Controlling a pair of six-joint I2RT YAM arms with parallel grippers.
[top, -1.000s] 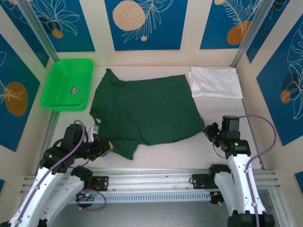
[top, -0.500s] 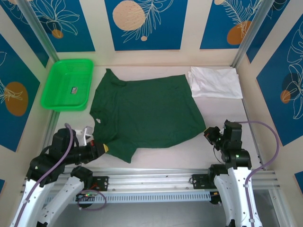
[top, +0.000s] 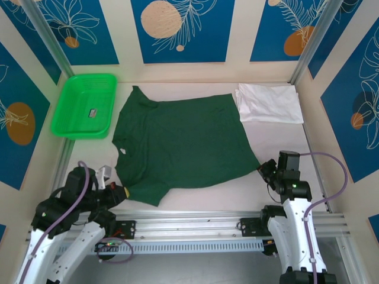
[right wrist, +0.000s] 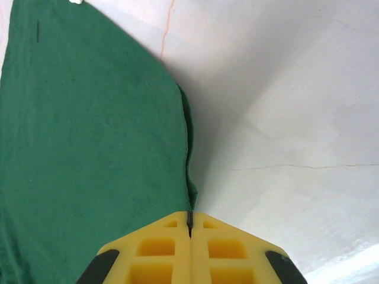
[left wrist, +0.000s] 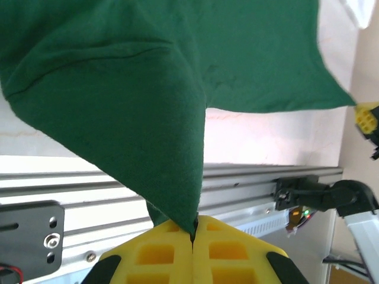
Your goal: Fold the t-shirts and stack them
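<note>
The dark green t-shirt (top: 180, 142) lies spread flat across the middle of the table. My left gripper (top: 125, 191) is shut on its near-left sleeve corner, and the cloth (left wrist: 148, 112) rises in a peak from the yellow jaws (left wrist: 193, 234). At the near-right hem corner my right gripper (top: 262, 170) is shut on the green cloth (right wrist: 89, 148), whose edge runs straight into the closed yellow jaws (right wrist: 190, 222). The white t-shirt (top: 269, 103) lies folded at the back right, apart from both grippers.
A bright green mesh basket (top: 66, 118) with a small dark item inside stands at the back left. An aluminium rail (top: 189, 228) runs along the near edge between the arm bases. Metal posts stand at the back corners, and walls close in both sides.
Both grippers have pulled back toward the near edge with the green shirt's corners. The near-left sleeve has been drawn out toward the front and the near-right corner now points toward the right arm.
</note>
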